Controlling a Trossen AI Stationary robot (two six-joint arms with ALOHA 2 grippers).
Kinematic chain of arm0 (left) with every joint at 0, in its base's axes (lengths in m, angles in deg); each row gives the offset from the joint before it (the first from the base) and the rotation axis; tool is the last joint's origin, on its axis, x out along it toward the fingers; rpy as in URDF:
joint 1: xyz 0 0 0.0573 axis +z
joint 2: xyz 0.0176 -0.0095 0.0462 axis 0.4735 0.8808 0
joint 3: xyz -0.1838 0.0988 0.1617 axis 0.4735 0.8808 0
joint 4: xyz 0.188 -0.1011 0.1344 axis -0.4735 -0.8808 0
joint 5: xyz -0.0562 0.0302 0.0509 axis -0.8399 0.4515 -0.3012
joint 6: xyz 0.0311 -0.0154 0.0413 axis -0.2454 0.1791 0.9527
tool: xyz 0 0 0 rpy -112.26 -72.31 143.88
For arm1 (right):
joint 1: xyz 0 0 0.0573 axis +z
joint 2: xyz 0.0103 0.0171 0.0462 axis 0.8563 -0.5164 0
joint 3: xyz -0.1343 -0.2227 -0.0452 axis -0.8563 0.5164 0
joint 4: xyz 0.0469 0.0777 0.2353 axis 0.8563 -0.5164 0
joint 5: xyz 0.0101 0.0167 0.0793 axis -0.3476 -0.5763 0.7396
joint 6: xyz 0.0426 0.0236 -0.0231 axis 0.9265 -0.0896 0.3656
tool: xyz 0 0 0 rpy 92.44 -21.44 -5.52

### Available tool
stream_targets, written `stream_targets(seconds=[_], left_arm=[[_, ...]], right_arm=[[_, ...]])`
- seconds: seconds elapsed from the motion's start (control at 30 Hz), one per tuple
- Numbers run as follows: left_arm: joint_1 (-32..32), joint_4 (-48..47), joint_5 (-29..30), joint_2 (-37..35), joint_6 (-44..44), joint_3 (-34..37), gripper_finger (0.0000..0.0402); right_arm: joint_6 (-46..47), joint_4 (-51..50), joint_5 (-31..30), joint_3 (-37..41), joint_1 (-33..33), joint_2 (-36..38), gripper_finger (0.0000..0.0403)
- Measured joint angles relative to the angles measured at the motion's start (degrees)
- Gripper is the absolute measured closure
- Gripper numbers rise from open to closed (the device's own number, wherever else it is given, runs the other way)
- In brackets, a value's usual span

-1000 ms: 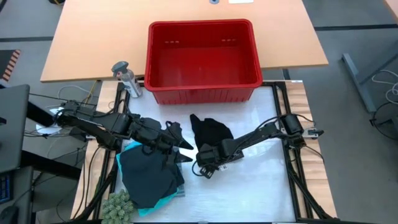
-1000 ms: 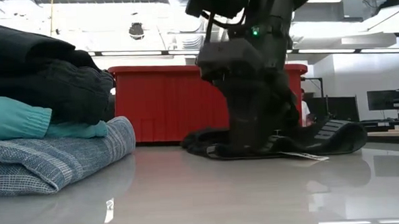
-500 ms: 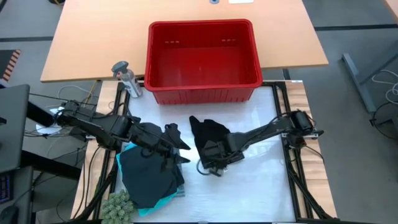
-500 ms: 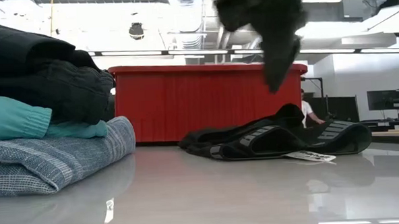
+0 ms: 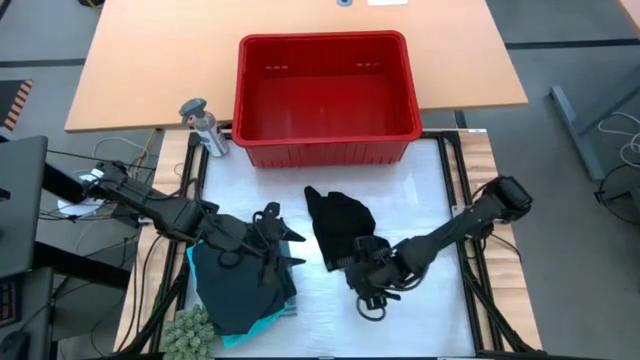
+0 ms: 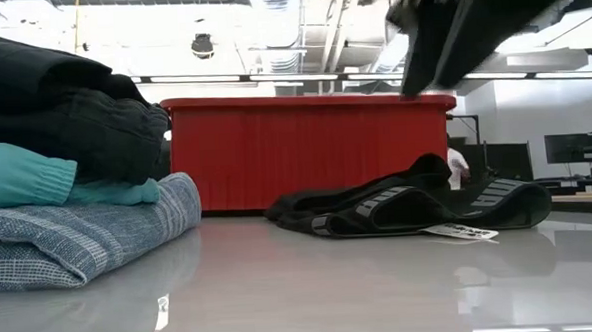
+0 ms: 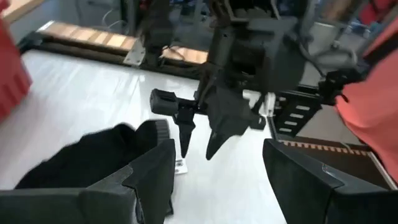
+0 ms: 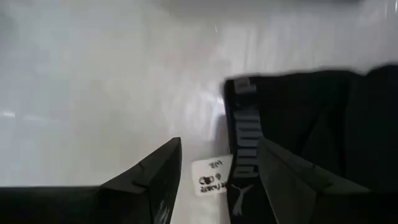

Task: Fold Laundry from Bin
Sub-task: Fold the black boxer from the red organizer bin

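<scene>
The red bin [image 5: 325,95] stands at the table's far edge, and I see nothing inside it. A black garment [image 5: 340,228] lies crumpled on the white table top, its waistband and white tag [image 8: 211,177] toward the near side. At the near left sits a stack of folded laundry [image 6: 72,186]: black pieces on top, turquoise below them, blue-grey striped at the bottom. My left gripper [image 5: 288,248] hovers open at the stack's right edge. My right gripper [image 5: 372,298] hangs open above the table, just near of the black garment's waistband [image 8: 239,143].
A small grey bottle [image 5: 203,125] stands left of the bin. A green knobbly thing [image 5: 190,328] lies at the near left corner beside the stack. Bare white table top [image 5: 420,320] stretches to the near right.
My right gripper has risen from the black garment and swung toward the table's near edge and a little right. The garment stays lying on the table. My left gripper has drawn back slightly toward the left edge.
</scene>
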Motion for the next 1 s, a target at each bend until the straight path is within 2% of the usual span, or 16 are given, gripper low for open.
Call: stream_targets(seconds=[0.37, 0.53, 0.6, 0.67, 0.8, 0.83, 1.0], left_arm=[[-0.32, 0.39, 1.63, -0.11, -9.91, 5.46, 0.0171], [-0.41, 0.22, 1.64, -0.11, -10.85, 5.84, 0.0171], [-0.41, 0.24, 1.78, -0.13, -10.85, 5.84, 0.0171], [-0.41, 0.17, 2.04, -0.12, -10.85, 5.84, 0.0171], [-0.41, 0.01, 3.18, -0.11, -10.24, 5.84, 0.0171], [-0.41, -0.02, 3.84, -0.11, -10.22, 5.84, 0.0171], [-0.41, 0.04, 6.51, -0.11, -9.23, 5.84, 0.0171]], right_arm=[[0.45, -0.11, -1.19, 0.16, -5.35, -10.38, 0.0168], [4.95, -0.22, -1.32, 0.16, -8.28, -13.2, 0.0176], [6.6, -0.37, -1.33, 0.16, -9.1, -13.2, 0.0195], [7.93, -0.31, -1.38, 0.09, -9.67, -12.96, 0.0231], [10.74, -1.98, -1.14, -1.09, -10.55, -12.65, 0.0366], [10.82, -2.65, -1.16, -2.03, -10.53, -12.36, 0.0379], [15.09, -7.06, -1.07, -8.05, -11.28, -9.28, 0.0382]])
